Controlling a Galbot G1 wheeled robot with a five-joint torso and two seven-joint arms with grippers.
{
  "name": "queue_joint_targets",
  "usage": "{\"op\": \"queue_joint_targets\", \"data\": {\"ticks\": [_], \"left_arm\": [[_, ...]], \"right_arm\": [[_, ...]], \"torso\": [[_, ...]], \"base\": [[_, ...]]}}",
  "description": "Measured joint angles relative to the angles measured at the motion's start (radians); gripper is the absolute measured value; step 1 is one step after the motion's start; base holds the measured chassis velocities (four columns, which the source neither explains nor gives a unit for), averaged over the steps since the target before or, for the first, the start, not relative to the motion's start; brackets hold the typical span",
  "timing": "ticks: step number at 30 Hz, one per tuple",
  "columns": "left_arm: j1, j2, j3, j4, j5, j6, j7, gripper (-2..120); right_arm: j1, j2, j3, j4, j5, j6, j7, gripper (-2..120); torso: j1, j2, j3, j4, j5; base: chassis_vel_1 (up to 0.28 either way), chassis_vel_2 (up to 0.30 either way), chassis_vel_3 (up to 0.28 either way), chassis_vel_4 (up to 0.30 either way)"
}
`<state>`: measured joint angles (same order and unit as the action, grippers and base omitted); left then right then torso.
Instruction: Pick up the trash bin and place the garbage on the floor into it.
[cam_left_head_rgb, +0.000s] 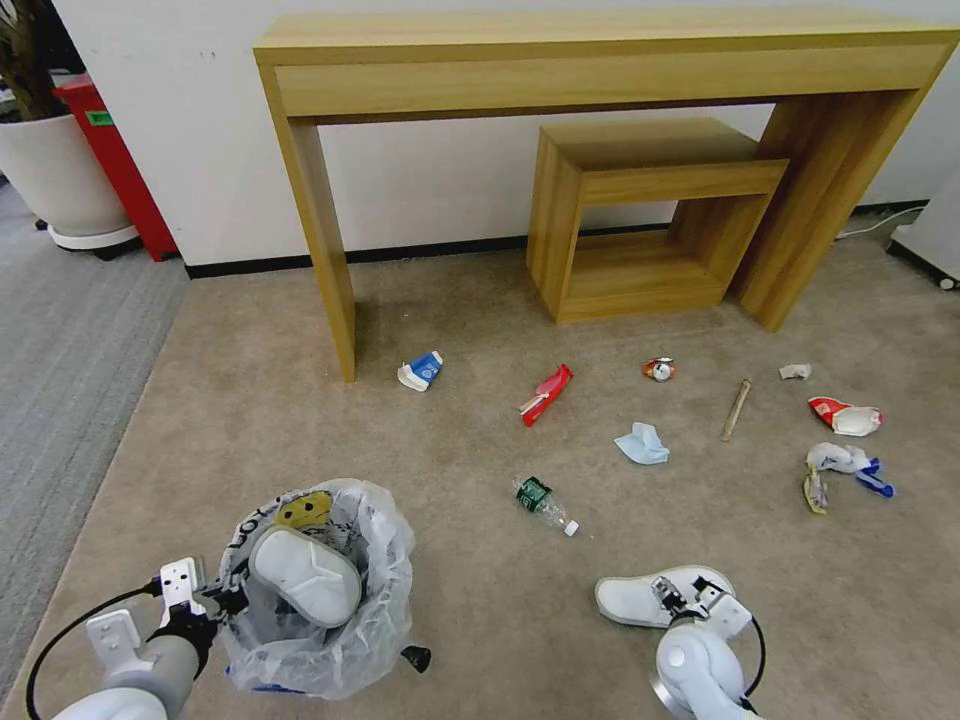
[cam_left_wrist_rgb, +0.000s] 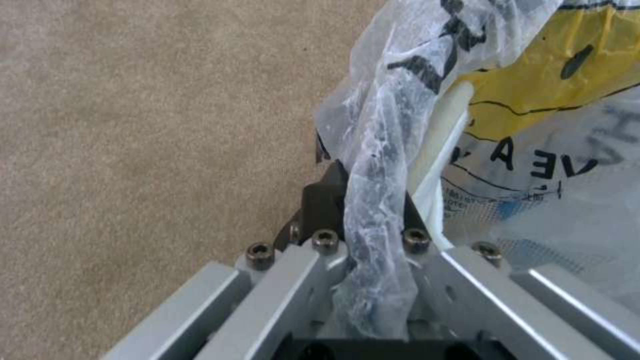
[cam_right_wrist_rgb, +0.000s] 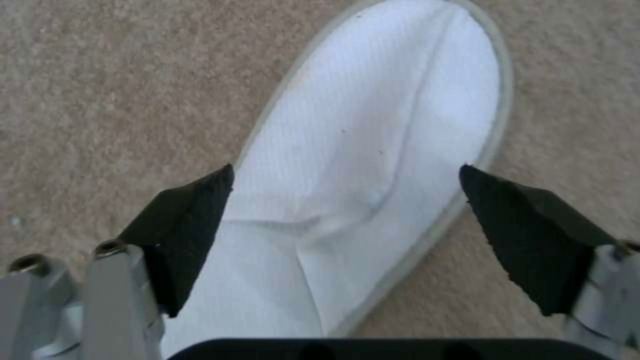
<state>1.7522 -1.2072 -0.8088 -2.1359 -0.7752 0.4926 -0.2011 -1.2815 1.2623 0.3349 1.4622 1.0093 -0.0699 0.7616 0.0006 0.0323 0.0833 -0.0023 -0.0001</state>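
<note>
A: How far along is it?

B: Early, I'd judge. The trash bin sits at the near left, carried by the left gripper, whose jaws are pinched tight on the rim and its crinkly bag. One white slipper already lies across the bin's mouth, more on top than down inside.

A: And the other slipper?

B: The second slipper is on the floor at the near right. The right gripper hangs directly over it, jaws spread wide to either side of the toe part, not closed on it.

A: What's left on the carpet?

B: Most of it. The green-label bottle lies near the middle, the pale blue mask just beyond it, the red wrapper and the blue-white carton farther off toward the wooden table. The crushed can, the wooden stick and the crumpled paper sit farther right, with more wrappers at the far right.

A: Room to move?

B: Plenty of open carpet between the pieces. The tight spots look to be the carton beside the table leg and the can near the small wooden stool. The grey carpet strip borders the left.
</note>
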Motion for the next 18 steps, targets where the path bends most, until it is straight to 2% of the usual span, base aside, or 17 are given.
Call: {"op": "queue_joint_targets", "data": {"ticks": [4, 7, 9, 12, 13, 16, 17, 18], "left_arm": [[-0.002, 0.001, 0.0, 0.001, -0.001, 0.0, 0.001, 1], [-0.001, -0.003, 0.006, 0.0, -0.001, -0.001, 0.005, 1], [-0.001, -0.004, 0.007, -0.001, -0.001, -0.002, 0.006, 1], [0.005, -0.007, 0.01, -0.007, 0.0, -0.007, 0.011, 1], [0.005, -0.007, 0.01, -0.007, 0.0, -0.007, 0.011, 1], [0.008, -0.007, 0.01, -0.011, 0.001, -0.011, 0.013, 1], [0.008, -0.007, 0.01, -0.011, 0.001, -0.011, 0.013, 1], [0.008, -0.007, 0.01, -0.011, 0.0, -0.013, 0.013, 1]], "right_arm": [[0.02, 0.005, -0.008, -0.037, -0.013, 0.013, -0.02, 82], [0.047, 0.017, -0.019, -0.078, -0.029, 0.028, -0.034, 71], [0.053, 0.021, -0.023, -0.086, -0.035, 0.032, -0.038, 69], [0.066, 0.033, -0.034, -0.107, -0.049, 0.042, -0.045, 53], [0.066, 0.033, -0.034, -0.107, -0.049, 0.042, -0.045, 53], [0.067, 0.037, -0.038, -0.112, -0.061, 0.048, -0.05, 39], [0.067, 0.037, -0.038, -0.112, -0.061, 0.048, -0.05, 39], [0.067, 0.037, -0.038, -0.112, -0.064, 0.05, -0.05, 34]], "torso": [[0.0, 0.0, 0.0, -0.0001, 0.0], [0.0, 0.0, 0.0, 0.0, 0.0], [0.0, 0.0, 0.0, 0.0, 0.0001], [0.0, 0.0, 0.0, 0.0, 0.0], [0.0, 0.0, 0.0, 0.0, 0.0], [0.0, 0.0, 0.0, -0.0001, 0.0001], [0.0, 0.0, 0.0, -0.0001, 0.0001], [0.0, 0.0, 0.0, 0.0, 0.0001]], "base": [[0.0, 0.0, 0.0, 0.0], [0.0, 0.0, 0.0, 0.0], [0.0, 0.0, 0.0, 0.0], [0.0, 0.0, 0.0, 0.0], [0.0, 0.0, 0.0, 0.0], [0.0, 0.0, 0.0, 0.0], [0.0, 0.0, 0.0, 0.0], [0.0, 0.0, 0.0, 0.0]]}}
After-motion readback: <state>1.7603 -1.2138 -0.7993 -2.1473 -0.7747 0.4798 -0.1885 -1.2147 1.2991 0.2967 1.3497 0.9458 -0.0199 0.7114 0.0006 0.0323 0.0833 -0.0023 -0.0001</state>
